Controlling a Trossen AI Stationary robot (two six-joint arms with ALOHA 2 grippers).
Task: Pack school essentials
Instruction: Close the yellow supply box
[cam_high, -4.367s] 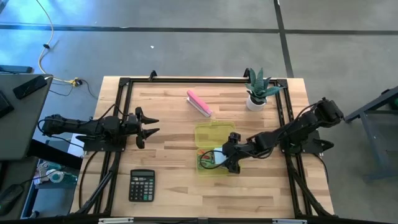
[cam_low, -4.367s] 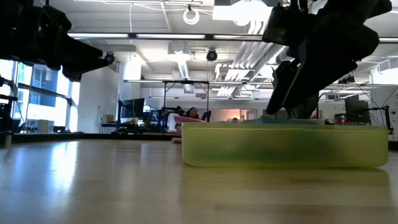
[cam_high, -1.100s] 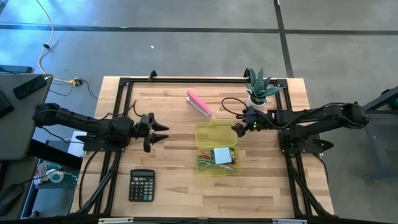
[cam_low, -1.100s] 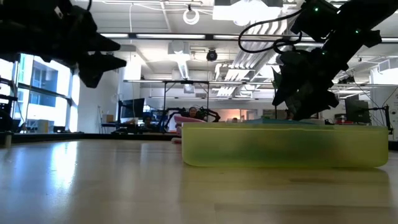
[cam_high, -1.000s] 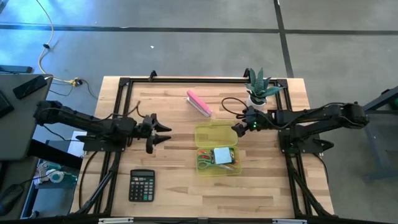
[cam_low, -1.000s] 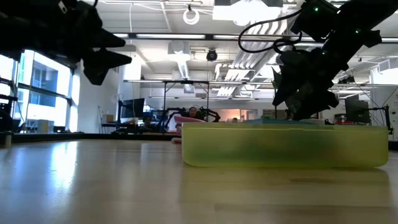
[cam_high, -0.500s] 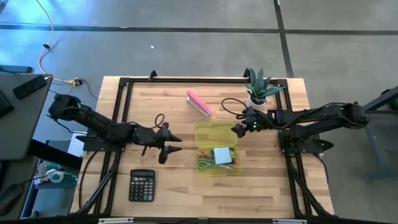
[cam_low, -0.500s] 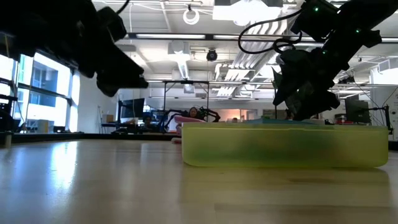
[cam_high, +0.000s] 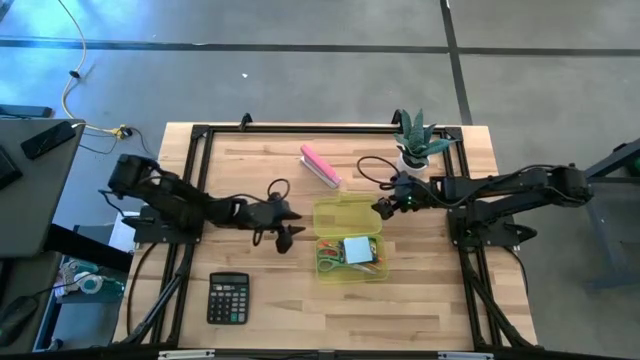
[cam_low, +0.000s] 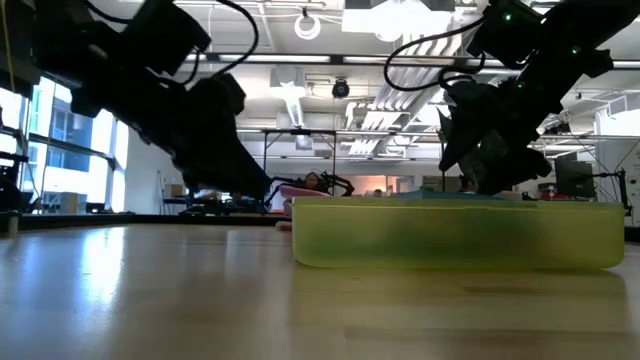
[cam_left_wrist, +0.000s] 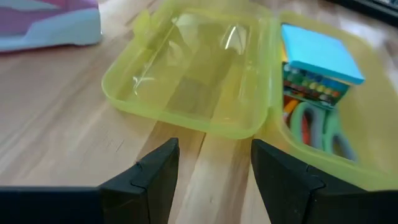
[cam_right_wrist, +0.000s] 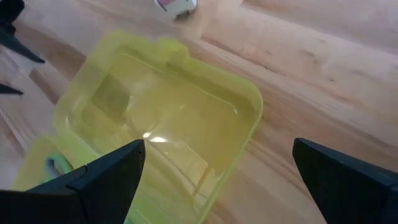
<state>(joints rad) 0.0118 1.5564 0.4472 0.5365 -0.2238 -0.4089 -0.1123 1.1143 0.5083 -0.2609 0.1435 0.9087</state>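
- Bench (cam_high: 270, 300): pale wooden slats with a black frame round the edge. It stands on a grey concrete floor (cam_high: 300, 90) crossed by dark seam lines.
- My left gripper (cam_high: 290, 232) reaches over the bench, just beside the left edge of the yellow-green case (cam_high: 372, 270). Jaws released, nothing between them; bare wood shows between my fingers (cam_left_wrist: 155, 180) in the left wrist view.
- My right gripper (cam_high: 378, 207) hangs at the far right corner of the case's open lid (cam_high: 345, 215). Jaws spread wide, holding nothing.
- The case lies open on the bench; its lid is flat on the wood and empty.
- Inside the case: light blue note pad (cam_left_wrist: 320, 50) on top, green-handled scissors (cam_left_wrist: 323, 127) beside it, orange-red pens (cam_left_wrist: 292, 109) partly under them. Other small pieces cannot be told apart.
- Pink oblong block (cam_high: 320, 165) lies on the far part of the bench, apart from the case. Black calculator (cam_high: 228, 298) sits near the front left. Potted plant (cam_high: 415, 145) stands at the far right.
- Room in the low view: open hall, ceiling pipes and lamps (cam_low: 308, 25), windows (cam_low: 50, 150) on the left, desks far behind.
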